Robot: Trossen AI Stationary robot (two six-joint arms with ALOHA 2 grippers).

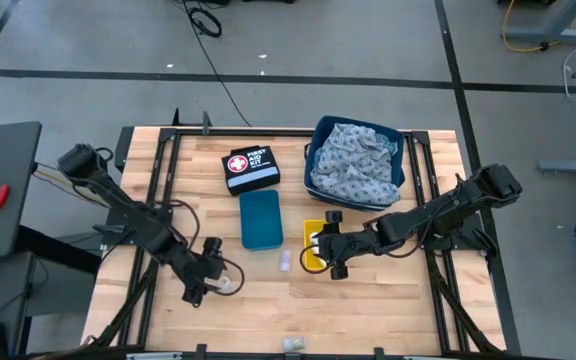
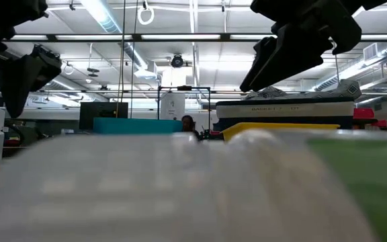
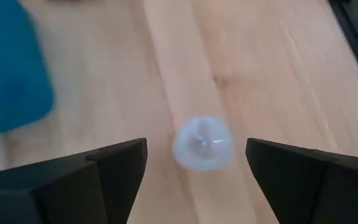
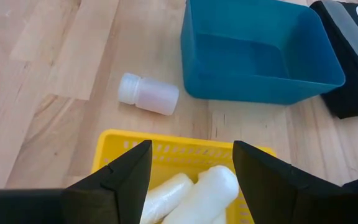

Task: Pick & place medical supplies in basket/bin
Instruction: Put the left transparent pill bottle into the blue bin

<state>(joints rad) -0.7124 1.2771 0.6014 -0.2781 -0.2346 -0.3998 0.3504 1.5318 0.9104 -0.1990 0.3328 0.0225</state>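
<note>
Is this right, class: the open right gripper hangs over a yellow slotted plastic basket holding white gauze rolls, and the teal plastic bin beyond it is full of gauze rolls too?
Not quite. The teal plastic bin is empty, as the right wrist view shows. The rest holds: the open right gripper hangs over the yellow slotted plastic basket, which holds white gauze rolls.

Grey floor, ceiling strip lights
</note>
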